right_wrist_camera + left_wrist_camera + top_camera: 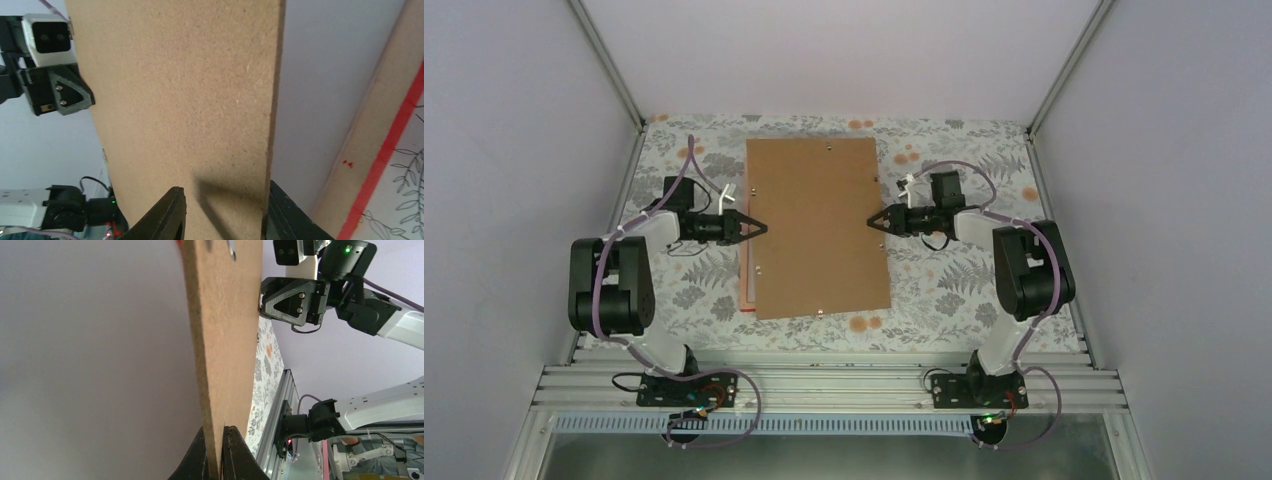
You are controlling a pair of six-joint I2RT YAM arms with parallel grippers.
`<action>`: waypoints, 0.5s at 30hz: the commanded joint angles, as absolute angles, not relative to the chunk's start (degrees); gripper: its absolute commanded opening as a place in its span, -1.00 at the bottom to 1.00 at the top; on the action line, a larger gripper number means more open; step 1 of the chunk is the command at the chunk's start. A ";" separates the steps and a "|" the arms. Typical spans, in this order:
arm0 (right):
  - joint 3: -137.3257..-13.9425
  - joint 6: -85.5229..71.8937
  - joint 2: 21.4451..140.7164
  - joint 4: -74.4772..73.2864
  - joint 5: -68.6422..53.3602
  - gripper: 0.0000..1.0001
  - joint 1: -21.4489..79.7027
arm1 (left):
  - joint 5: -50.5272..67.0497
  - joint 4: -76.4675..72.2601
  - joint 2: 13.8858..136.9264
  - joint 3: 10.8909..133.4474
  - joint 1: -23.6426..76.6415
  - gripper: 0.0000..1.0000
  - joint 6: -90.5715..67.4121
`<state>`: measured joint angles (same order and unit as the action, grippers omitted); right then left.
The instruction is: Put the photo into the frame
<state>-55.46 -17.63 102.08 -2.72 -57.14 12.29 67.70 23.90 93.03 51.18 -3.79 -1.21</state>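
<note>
Looking from above, we see a flat brown rectangular hardboard backing [819, 230] over the middle of the floral-patterned tablecloth [944, 290], with an arm at each side. The left gripper [761, 228] has its jaws clamped on the backing's left edge. The right gripper [874, 218] meets the right edge with its jaws standing apart, not pinching the sheet. Beneath, the thin red-edged rectangular picture frame [747, 290] lies on the cloth. A pale strip and a red corner of it show along the backing's near-left side, and the right wrist view shows a gap between the two. The paper photo is hidden from us.
</note>
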 commanded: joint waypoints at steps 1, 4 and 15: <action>-57.53 -16.31 102.90 -2.32 -57.45 -0.35 14.19 | 51.06 21.27 96.40 51.47 -5.27 -0.95 1.19; -58.73 -16.27 104.01 -2.30 -55.36 -0.35 15.05 | 48.76 21.48 98.55 52.41 -5.27 -0.95 1.56; -63.17 -17.13 109.49 -4.92 -50.50 -0.33 16.70 | 42.37 22.85 104.59 55.89 -5.27 -0.74 1.76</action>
<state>-60.10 -17.61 109.43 -5.76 -49.01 15.31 62.15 25.10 102.37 54.06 -4.36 -0.82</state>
